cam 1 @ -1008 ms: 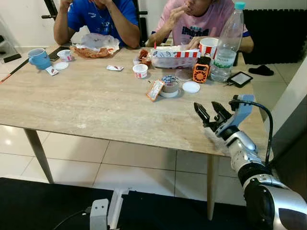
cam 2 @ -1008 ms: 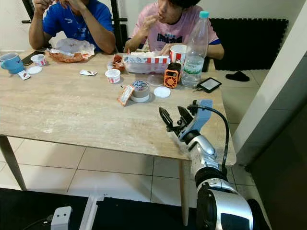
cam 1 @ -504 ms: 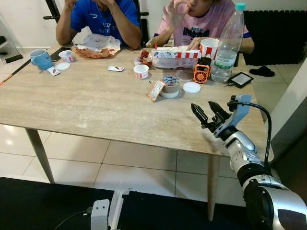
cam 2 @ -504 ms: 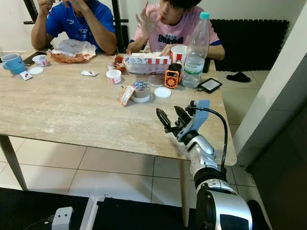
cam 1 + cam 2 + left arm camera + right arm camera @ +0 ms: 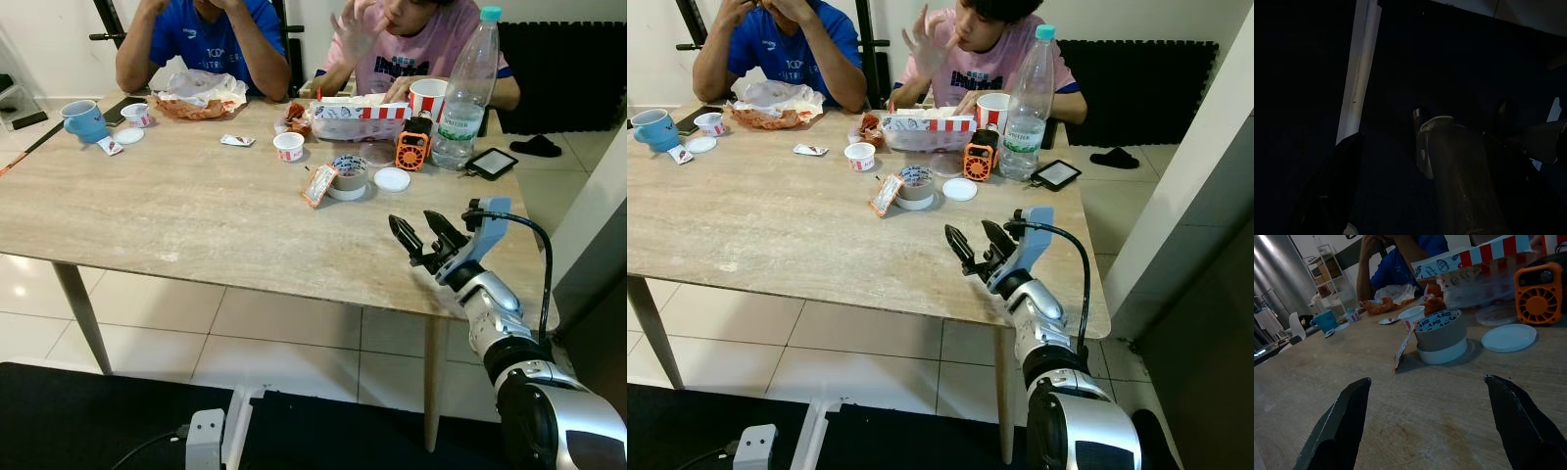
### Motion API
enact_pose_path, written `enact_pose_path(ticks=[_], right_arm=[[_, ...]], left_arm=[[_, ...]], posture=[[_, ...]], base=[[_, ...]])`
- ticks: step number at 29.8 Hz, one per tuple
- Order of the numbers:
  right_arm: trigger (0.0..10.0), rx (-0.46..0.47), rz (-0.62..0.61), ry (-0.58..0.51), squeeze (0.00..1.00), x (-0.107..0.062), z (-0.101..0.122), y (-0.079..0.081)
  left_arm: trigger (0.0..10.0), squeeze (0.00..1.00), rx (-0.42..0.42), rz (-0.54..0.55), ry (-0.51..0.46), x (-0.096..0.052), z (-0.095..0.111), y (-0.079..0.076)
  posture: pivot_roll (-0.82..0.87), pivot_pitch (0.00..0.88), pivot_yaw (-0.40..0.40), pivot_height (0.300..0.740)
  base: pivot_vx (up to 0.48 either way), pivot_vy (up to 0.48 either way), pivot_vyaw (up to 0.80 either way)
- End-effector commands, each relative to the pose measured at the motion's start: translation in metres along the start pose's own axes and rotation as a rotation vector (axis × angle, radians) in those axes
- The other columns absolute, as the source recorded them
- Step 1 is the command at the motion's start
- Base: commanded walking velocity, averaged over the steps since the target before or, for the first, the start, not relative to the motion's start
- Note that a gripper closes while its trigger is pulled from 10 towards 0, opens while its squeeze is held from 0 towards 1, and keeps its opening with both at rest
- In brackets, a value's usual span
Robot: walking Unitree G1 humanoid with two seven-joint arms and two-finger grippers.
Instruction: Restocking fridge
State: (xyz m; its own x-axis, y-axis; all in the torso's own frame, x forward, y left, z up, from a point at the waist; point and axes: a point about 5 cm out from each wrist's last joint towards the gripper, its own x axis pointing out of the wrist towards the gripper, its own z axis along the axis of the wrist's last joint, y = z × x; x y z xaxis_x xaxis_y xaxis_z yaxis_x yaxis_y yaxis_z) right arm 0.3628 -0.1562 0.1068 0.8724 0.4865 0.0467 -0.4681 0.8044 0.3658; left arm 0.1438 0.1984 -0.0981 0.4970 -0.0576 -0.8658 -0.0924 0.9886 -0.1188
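The right claw (image 5: 419, 231) hangs just above the near right part of the pale stone-look worktop (image 5: 176, 211), its two black fingers (image 5: 1342, 431) spread wide with nothing between them. Beyond it stand a lidless paper tub (image 5: 349, 176), a white lid (image 5: 391, 178), an orange mini fan (image 5: 411, 148) and a tall water bottle (image 5: 466, 93), where two people sit eating. The left claw hangs idle in the dark, and I cannot tell how its fingers stand.
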Motion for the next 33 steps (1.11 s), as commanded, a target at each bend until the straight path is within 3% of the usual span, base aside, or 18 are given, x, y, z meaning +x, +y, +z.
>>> enact_pose_path(ticks=[1,33], right_arm=[[10.0,-0.007,0.009,0.0,0.0,0.0005,-0.0025,0.0028],[10.0,-0.028,-0.006,0.013,0.0,0.0023,-0.0031,0.004]], left_arm=[[10.0,0.0,0.012,-0.009,0.032,-0.0005,-0.0083,-0.0028],[10.0,0.0,0.022,-0.002,0.05,-0.0016,-0.0127,-0.0009]], posture=[[-0.04,0.0,0.042,0.74],[-0.04,0.0,0.046,0.74]], base=[[0.0,0.0,0.0],[0.0,0.0,0.0]])
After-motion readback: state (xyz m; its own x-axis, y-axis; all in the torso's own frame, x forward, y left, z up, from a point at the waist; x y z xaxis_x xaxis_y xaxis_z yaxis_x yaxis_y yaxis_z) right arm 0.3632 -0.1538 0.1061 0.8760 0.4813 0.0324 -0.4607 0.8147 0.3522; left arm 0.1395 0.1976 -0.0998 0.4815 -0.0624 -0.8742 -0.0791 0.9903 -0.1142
